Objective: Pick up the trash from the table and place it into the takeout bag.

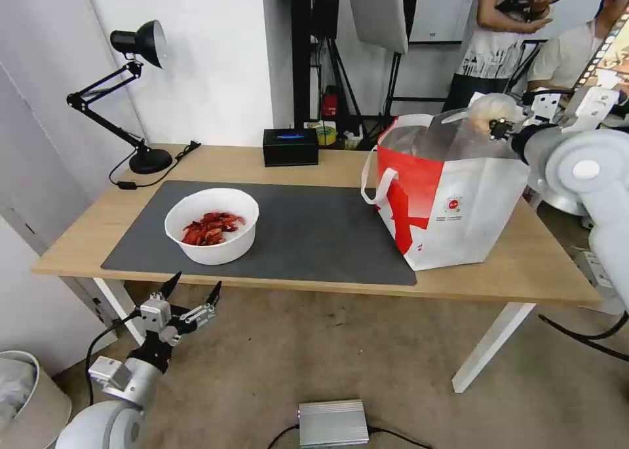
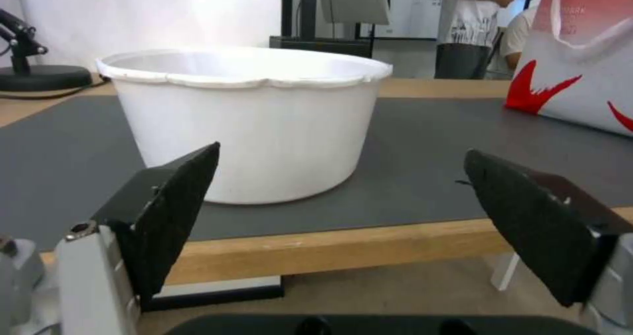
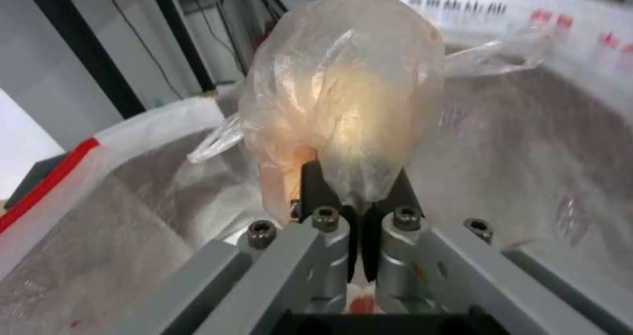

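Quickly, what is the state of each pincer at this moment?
Left pincer: open, empty, below the table edge in front of the white bowl.
Right pincer: closed on the beige plastic-bag lump, above the takeout bag.

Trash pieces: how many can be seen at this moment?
2. The white bowl of red scraps stands on the dark grey mat; the beige knotted plastic-bag lump hangs in the right gripper over the red-and-white takeout bag. Others may lie hidden inside.

Even, bright indoor light with soft, faint shadows. The white wall (image 1: 209, 56) near 12 o'clock washes out toward glare. Straight edges bow near the head view's borders. The plastic bag (image 3: 343, 92) glows translucent, slightly blurred close up.
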### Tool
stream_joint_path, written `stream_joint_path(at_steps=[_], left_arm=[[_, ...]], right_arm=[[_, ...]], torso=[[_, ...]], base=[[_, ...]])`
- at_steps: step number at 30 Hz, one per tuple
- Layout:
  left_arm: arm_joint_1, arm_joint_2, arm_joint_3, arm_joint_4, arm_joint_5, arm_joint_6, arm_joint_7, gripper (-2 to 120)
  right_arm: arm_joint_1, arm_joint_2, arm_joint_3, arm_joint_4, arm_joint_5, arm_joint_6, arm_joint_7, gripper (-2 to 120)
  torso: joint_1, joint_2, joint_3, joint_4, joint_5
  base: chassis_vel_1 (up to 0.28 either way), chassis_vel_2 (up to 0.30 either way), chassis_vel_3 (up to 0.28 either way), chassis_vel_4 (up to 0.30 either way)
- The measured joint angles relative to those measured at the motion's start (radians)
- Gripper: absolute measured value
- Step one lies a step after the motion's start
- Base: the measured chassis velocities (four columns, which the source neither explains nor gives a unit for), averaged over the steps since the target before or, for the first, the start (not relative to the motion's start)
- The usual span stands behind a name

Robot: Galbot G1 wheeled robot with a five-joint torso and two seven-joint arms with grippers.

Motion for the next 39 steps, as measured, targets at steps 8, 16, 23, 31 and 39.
stream_joint_path(at_steps=[8,16,23,31,39], left_arm=[[0.002,0.001,-0.001,-0.01,-0.009,0.008,0.0,100],[-0.002,0.001,0.002,-0.011,-0.009,0.012,0.001,100],[-0.004,0.002,0.004,-0.012,-0.008,0.013,0.001,100],[-0.005,0.002,0.004,-0.012,-0.008,0.014,0.001,100],[-0.009,-0.004,0.005,-0.01,-0.008,0.014,0.001,100]], right_arm=[[-0.012,0.013,-0.002,0.0,0.007,-0.003,0.02,25],[-0.035,0.014,0.007,0.015,-0.01,0.013,0.001,54],[-0.051,0.015,0.009,0.026,-0.042,0.041,-0.029,80],[-0.112,0.017,0.027,0.065,-0.208,0.184,-0.208,99],[-0.325,0.007,0.079,0.175,-0.534,0.486,-0.506,100]], torso=[[0.0,0.0,0.0,0.0,0.0003],[0.0,0.0,0.0,0.0,0.0001],[0.0,0.0,0.0,0.0,0.0],[0.0,0.0,0.0,0.0001,0.0001],[0.0,0.0,0.0,-0.0001,0.0001]], base=[[0.0,0.0,0.0,0.0],[0.0,0.0,0.0,0.0],[0.0,0.0,0.0,0.0],[0.0,0.0,0.0,0.0],[0.0,0.0,0.0,0.0]])
